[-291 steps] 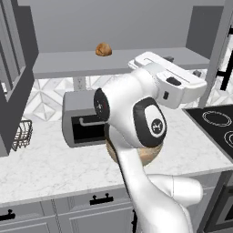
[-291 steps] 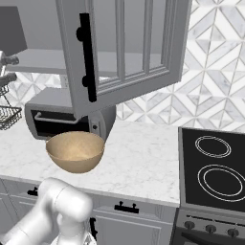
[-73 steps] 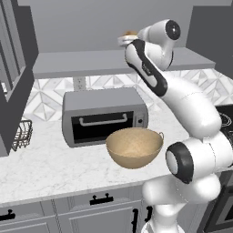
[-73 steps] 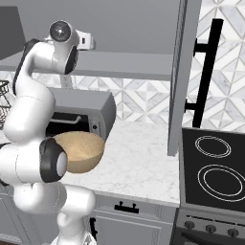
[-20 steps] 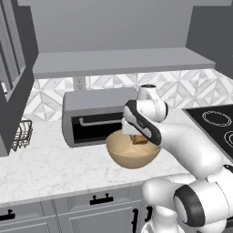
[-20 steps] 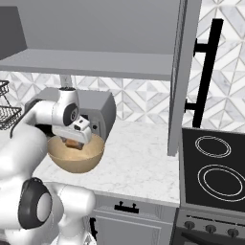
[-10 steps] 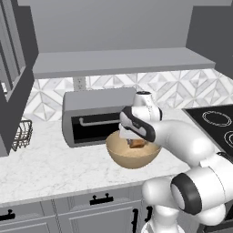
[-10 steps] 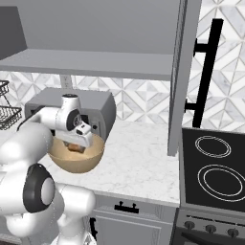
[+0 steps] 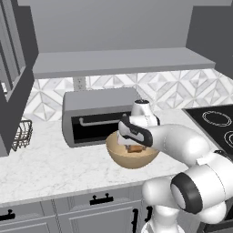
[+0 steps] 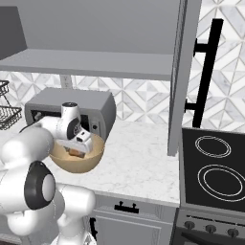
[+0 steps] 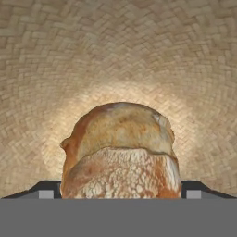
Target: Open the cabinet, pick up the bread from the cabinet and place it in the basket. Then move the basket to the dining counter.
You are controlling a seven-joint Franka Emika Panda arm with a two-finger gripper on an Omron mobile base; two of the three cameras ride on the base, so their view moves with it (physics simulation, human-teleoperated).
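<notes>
The claw (image 9: 132, 146) was down inside the basket (image 9: 119, 156), wrist bent over the rim, and the bread (image 11: 121, 150) sat right between its fingers (image 11: 46, 189), which pressed in on both sides of the roll: clenched on the bread, by every sign in the hand view. Woven tan wall curved all around behind the loaf, and the basket floor lay pale beneath it (whether the roll touched that floor, I could not tell). From the left base view the bread (image 9: 134, 149) showed as a small brown lump low in the bowl under the hand. From the right base view the same: the bread (image 10: 75, 152) was tucked under the claw (image 10: 78, 148), and the basket (image 10: 93, 160) sat on the marble bench (image 10: 139, 167) just in front of the grey toaster oven (image 10: 95, 107).

The basket stood close to the bench's front edge, with a gap between it and the oven's face. Above, the cabinet (image 9: 123, 61) stood open, its plain grey shelf bare-looking, and one door (image 10: 184, 72) with a black bar handle (image 10: 206, 72) swung out toward the right-hand camera. A dark wire basket (image 9: 22, 134) sat well off at the left end of the bench, and a black cooktop (image 10: 213, 167) lay to the right.
</notes>
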